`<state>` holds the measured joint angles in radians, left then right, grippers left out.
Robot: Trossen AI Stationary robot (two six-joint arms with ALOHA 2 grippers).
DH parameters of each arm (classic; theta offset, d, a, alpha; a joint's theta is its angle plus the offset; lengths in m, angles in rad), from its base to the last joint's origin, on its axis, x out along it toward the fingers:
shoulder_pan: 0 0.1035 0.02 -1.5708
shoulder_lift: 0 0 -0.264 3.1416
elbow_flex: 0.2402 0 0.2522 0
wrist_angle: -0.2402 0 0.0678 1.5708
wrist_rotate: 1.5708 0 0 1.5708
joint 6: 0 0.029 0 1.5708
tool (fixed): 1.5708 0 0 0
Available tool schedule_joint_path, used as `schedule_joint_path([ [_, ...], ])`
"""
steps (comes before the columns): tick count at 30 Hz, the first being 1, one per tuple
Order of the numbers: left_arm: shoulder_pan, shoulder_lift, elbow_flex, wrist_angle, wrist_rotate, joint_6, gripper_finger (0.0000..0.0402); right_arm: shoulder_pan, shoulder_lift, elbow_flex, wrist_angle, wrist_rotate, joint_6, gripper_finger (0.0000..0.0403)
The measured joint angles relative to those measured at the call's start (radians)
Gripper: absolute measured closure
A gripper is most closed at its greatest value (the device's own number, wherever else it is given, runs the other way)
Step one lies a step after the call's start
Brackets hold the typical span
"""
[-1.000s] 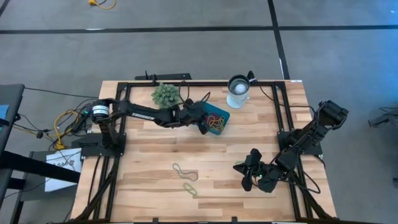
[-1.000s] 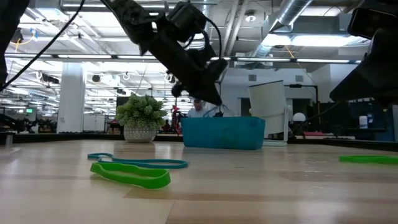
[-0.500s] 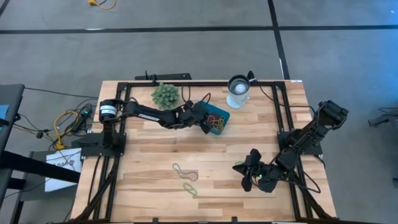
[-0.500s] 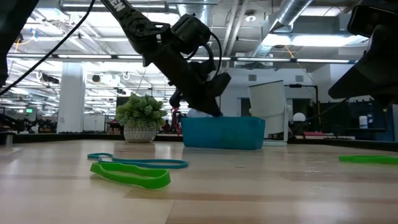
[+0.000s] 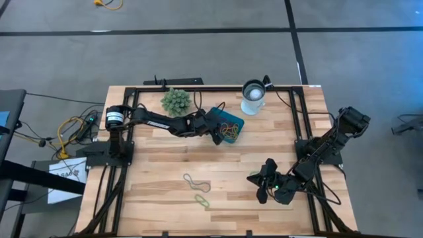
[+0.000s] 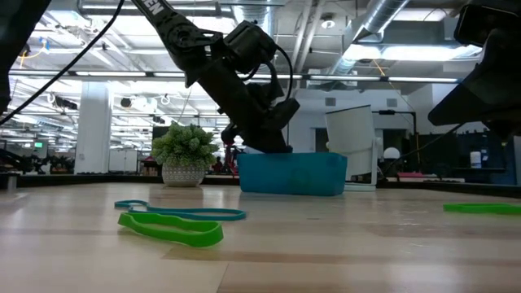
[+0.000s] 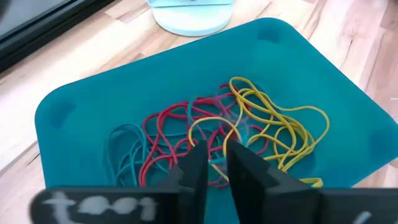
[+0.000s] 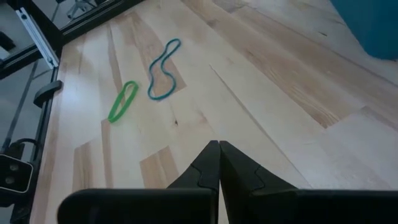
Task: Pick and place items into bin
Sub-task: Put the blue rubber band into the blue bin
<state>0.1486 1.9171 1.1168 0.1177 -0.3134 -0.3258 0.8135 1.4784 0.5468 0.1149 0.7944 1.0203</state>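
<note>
Now left pincer (image 7: 214,163) over bin (image 7: 74,106), fingers parted

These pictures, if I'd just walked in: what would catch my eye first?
Probably the left gripper, poised over the teal bin at the table's far side, its fingers a little apart above a bright tangle of red, yellow and blue bands. Next, two loose bands on the bare wood near the front: a blue one and a green one.

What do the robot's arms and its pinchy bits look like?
Both arms are dark and jointed. The left arm has white lettering along its side and a silver ring near its base. Each end effector, left and right, has two flat black fingers. Thin black cables loop beside the left wrist.
</note>
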Motion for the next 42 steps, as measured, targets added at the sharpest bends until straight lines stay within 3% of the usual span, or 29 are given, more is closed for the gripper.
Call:
schedule_joint_path([
  [8,-0.009,0.000,0.000,0.055,-0.005,-0.015,0.0304,0.000,0.010,0.000,0.008,0.000,0.000,0.0403],
  [17,-0.014,-0.096,0.001,0.178,-0.011,0.047,0.0313,0.000,0.122,0.000,0.107,-0.004,0.001,0.0403],
  [30,-0.050,-0.351,0.002,-0.015,-0.048,0.147,0.0320,-0.005,0.226,0.000,0.241,-0.009,0.000,0.0403],
  [38,-0.052,-0.372,0.001,-0.190,-0.181,0.134,0.0320,-0.004,0.226,0.000,0.275,-0.009,0.000,0.0403],
  [42,-0.053,-0.372,0.001,-0.274,-0.193,0.103,0.0320,-0.002,0.226,0.000,0.283,-0.011,0.000,0.0403],
])
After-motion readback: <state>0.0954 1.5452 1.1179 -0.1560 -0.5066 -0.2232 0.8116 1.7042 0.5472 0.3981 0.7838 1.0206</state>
